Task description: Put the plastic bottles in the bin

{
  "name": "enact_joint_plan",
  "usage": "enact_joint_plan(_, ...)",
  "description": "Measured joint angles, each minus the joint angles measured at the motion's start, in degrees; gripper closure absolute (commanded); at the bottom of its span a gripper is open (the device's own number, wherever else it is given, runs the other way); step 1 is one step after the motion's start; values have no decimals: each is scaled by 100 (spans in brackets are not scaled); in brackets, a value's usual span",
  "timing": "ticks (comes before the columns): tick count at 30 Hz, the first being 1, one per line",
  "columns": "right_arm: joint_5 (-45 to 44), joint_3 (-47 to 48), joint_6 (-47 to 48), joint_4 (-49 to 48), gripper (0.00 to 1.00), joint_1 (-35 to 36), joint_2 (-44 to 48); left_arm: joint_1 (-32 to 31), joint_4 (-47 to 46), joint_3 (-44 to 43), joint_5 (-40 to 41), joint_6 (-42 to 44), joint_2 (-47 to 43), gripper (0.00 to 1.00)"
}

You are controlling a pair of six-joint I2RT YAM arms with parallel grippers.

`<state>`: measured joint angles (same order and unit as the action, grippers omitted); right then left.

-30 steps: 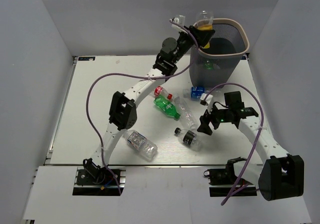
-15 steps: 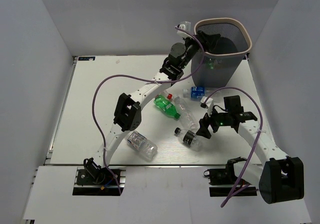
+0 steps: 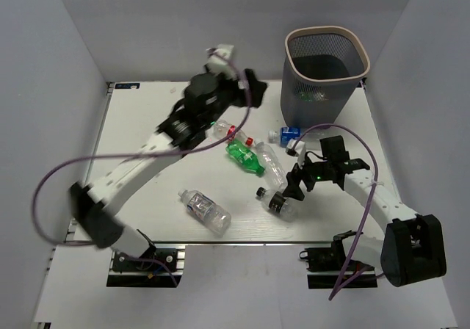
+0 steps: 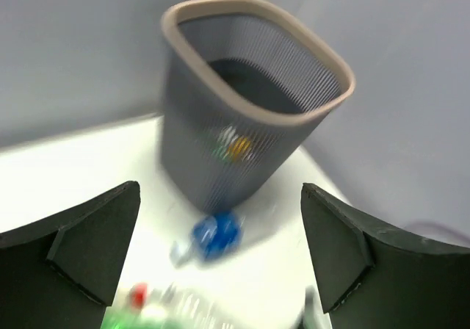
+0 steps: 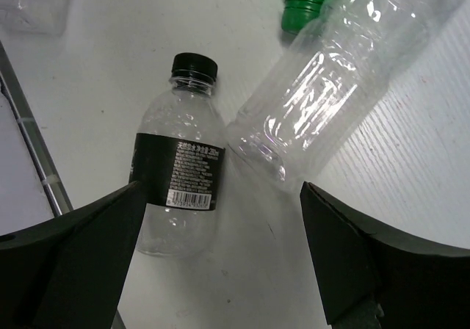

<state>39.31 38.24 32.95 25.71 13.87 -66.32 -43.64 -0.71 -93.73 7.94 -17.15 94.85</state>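
My right gripper (image 5: 220, 211) hangs wide open above the black-capped bottle (image 5: 178, 189), which lies on the tabletop (image 5: 95, 72) with its long axis across my closing line. The bin (image 3: 327, 31) is well apart.

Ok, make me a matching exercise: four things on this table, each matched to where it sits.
1 bin
2 green bottle
3 black-capped bottle
4 blue-labelled bottle

A lying below the open right hand
B standing at the far right
C lying at the bin's foot
D lying centrally, beside a red-capped bottle

Pairs: 1-B, 2-D, 3-A, 4-C
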Motion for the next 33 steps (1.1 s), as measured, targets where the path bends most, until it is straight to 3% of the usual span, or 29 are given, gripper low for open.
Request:
enact_joint_plan(5,-94,101,-9,46,10,433,-146,2,1217,1773,785,-295,-2614,0)
enact_joint_plan(9,-254,109,-96,120,10,719,-269,2,2426,2610,1161,-1110,-3641,0)
enact_joint_plan(17,-839,107,-269,149,10,1117,-483,2,4933,3027,1279,-2859,-3220,0)
enact_joint_plan(28,-1604,33,-411,74,10,1650,-1025,2,5720,3906,866,-4087,-3451,0)
enact_joint_plan(31,-1718,50,-415,55,27,1797,-1220,2,5766,4109,750,-4299,-3458,0)
enact_joint_plan(32,-1749,55,-446,-2,43,1836,-1250,2,5757,4179,717,-4367,-3462,0)
enact_joint_plan(33,-1755,70,-400,-24,52,1880,-1285,2,5748,4240,680,-4428,-3464,0)
